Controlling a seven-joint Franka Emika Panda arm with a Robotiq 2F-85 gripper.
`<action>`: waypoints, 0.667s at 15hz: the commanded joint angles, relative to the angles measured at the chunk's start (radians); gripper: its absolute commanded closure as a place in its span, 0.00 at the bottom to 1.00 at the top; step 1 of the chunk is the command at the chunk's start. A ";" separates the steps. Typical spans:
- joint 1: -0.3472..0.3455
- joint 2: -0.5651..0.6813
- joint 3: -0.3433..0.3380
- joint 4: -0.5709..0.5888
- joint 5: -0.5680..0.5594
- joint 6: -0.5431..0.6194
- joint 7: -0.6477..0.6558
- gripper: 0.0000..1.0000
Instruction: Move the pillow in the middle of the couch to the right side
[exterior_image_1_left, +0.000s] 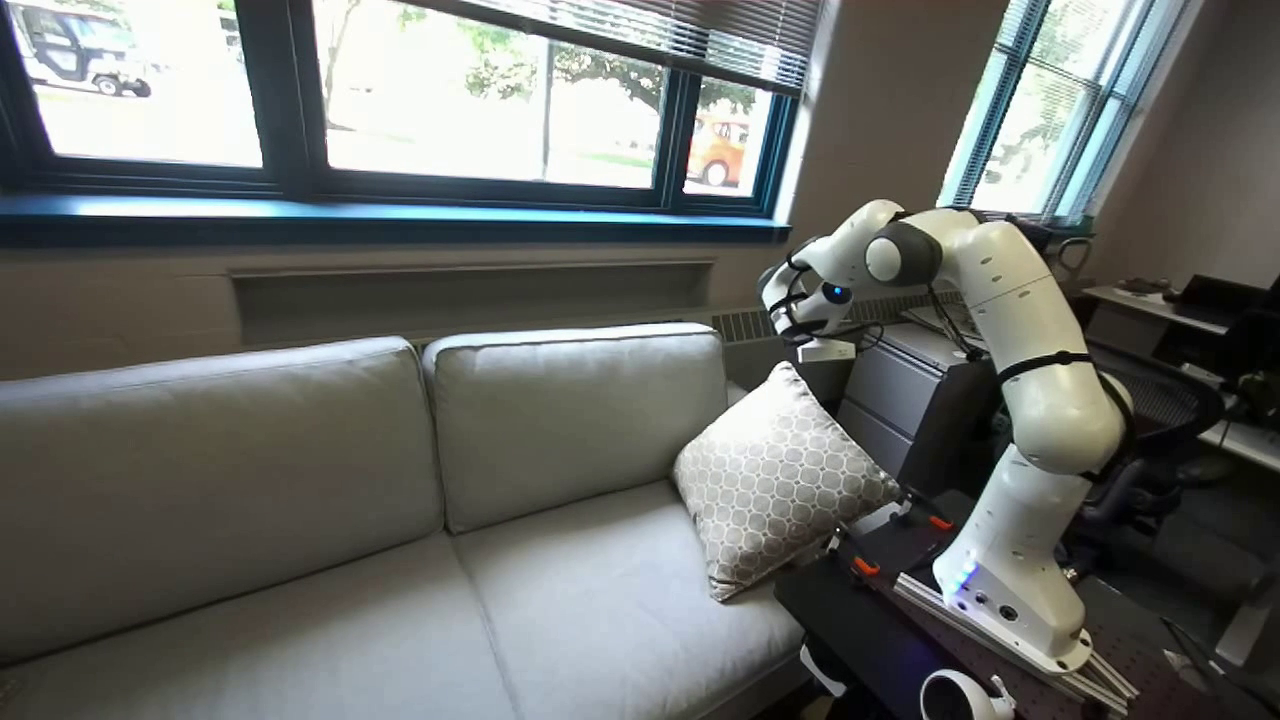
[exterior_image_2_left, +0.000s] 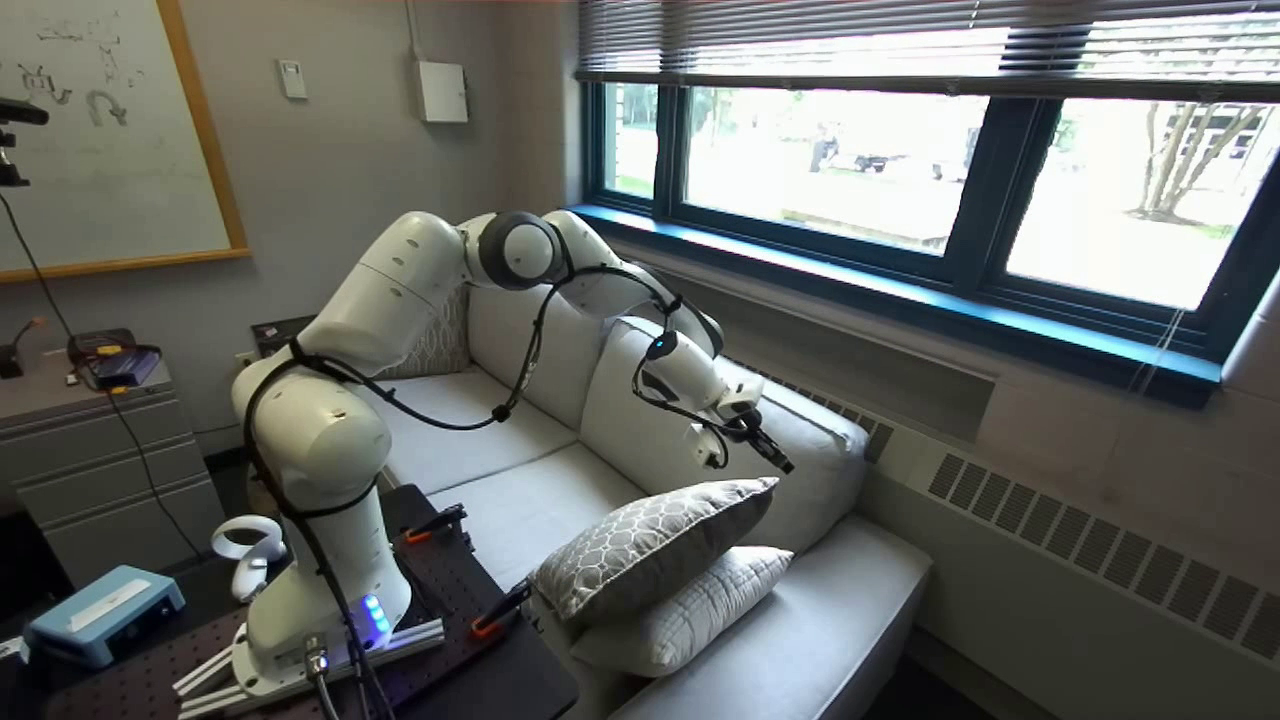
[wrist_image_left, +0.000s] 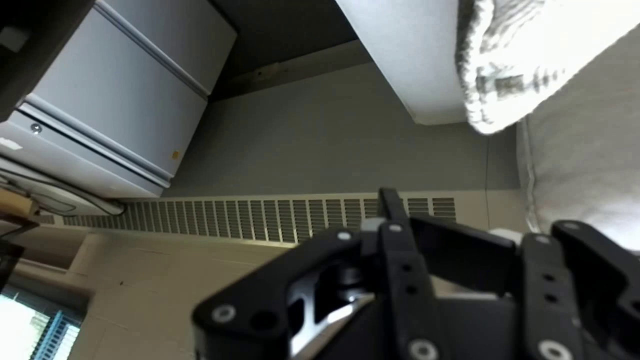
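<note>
Beige, the pillow (exterior_image_2_left: 650, 545) lies lower centre in an exterior view, bare couch (exterior_image_2_left: 810, 615) running rightward to its edge. Higher, the pincer (exterior_image_2_left: 782, 463) hangs, tips together

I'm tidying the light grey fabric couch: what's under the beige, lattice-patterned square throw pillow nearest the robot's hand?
A white, ridged fabric pillow shows beneath the beige pillow in an exterior view. The rest of it and the couch directly underneath are hidden.
</note>
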 joint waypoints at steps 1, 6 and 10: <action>0.056 0.063 -0.071 0.061 0.070 0.019 -0.029 0.74; 0.083 -0.070 -0.013 -0.072 0.028 -0.010 -0.124 0.48; 0.202 -0.237 -0.004 -0.254 0.025 -0.011 -0.182 0.17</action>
